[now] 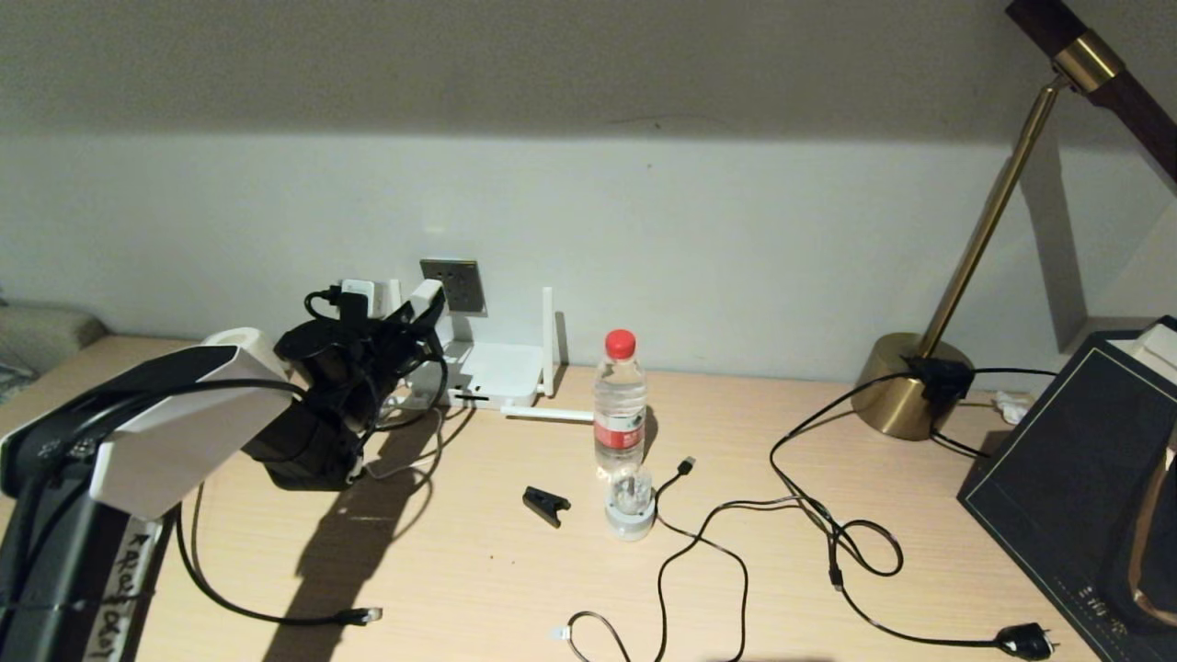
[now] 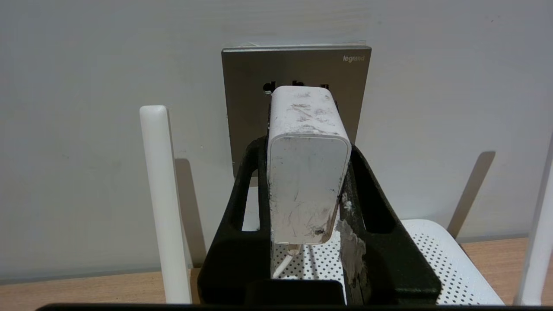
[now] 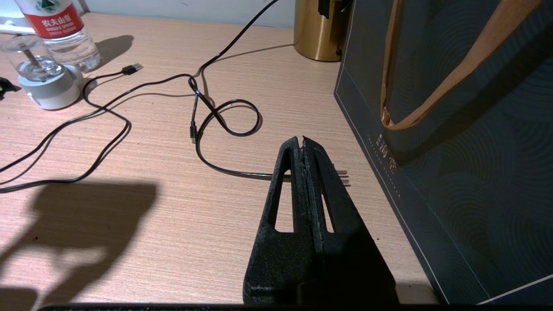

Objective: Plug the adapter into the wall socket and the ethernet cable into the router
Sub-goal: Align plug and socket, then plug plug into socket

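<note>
Item, left hand [image 2: 307, 172]: I have it clenched on the small white cube-shaped adapter [image 2: 307, 181], whose front end sits at the square grey metallic wall socket [image 2: 242, 103], just under the row of dark holes; whether the prongs have entered I cannot tell. Item, flat white perforated router [image 2: 436, 259]: directly below on the pale wooden counter [image 1: 460, 570], one stick antenna upright on each side. Item, thin black ethernet cable [image 1: 221, 602]: loose on the counter, clear plug unconnected. Item, right hand [image 3: 302, 144]: pressed closed, empty, parked beside a dark paper bag [image 3: 453, 151]. Handling advice: keep the block square to the plate, push straight, release only once seated.
</note>
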### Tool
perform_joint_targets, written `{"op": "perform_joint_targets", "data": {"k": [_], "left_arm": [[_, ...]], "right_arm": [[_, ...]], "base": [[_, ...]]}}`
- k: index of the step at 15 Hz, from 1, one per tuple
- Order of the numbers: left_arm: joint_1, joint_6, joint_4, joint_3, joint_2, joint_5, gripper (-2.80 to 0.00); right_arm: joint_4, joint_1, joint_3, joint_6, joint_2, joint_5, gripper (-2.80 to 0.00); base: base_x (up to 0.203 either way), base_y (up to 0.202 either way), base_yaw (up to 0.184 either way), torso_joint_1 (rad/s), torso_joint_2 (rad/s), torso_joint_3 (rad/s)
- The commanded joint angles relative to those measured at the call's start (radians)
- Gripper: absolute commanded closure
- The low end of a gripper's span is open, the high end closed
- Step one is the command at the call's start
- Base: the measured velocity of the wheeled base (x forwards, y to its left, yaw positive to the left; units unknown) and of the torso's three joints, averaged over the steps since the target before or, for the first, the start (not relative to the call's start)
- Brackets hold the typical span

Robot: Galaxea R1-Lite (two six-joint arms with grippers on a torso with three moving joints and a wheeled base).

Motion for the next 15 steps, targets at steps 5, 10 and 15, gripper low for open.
{"op": "perform_joint_targets", "data": {"k": [5,10,15], "left_arm": [[-0.017,0.0,0.0,-0.042,0.031,0.014,0.0],[-0.018,0.0,0.009,-0.068,0.044,0.018,0.0],[-0.018,0.0,0.015,-0.078,0.05,0.038,0.0]], "right_arm": [[0.001,0.0,0.0,0.0,0.002,0.0,0.0],[0.001,0.0,0.0,0.0,0.002,0.0,0.0],[0.001,0.0,0.0,0.0,0.002,0.0,0.0]], "base": [[0.0,0.0,0.0,0.0,0.0,0.0],[0.0,0.0,0.0,0.0,0.0,0.0],[0.0,0.0,0.0,0.0,0.0,0.0]]}}
